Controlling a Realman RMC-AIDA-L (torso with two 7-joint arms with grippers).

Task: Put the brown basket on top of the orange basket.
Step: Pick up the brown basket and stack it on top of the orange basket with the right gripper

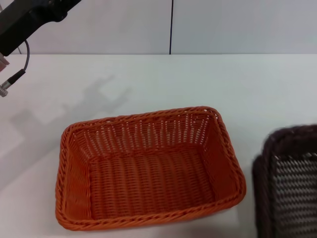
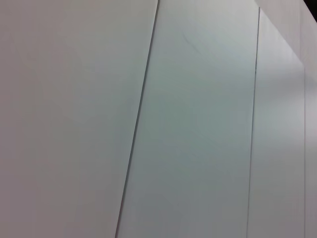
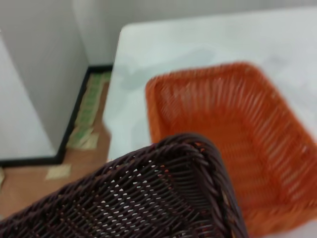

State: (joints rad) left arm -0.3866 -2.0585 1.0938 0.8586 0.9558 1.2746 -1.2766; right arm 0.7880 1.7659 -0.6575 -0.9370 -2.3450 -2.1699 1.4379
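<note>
The orange basket is seen resting on the white table, open side up. The brown basket is to its right, tilted and apparently lifted; carry step judged underway. Right gripper not seen; it apparently grips the brown basket. Left arm is parked far left. Next: centring over the orange basket, then lowering.

The orange basket is woven, wicker-style strands with a slight plastic-like sheen, its rim braided. The brown basket has the same ribbed open weave, dark and duller. The bench beneath is smooth, matt white.
</note>
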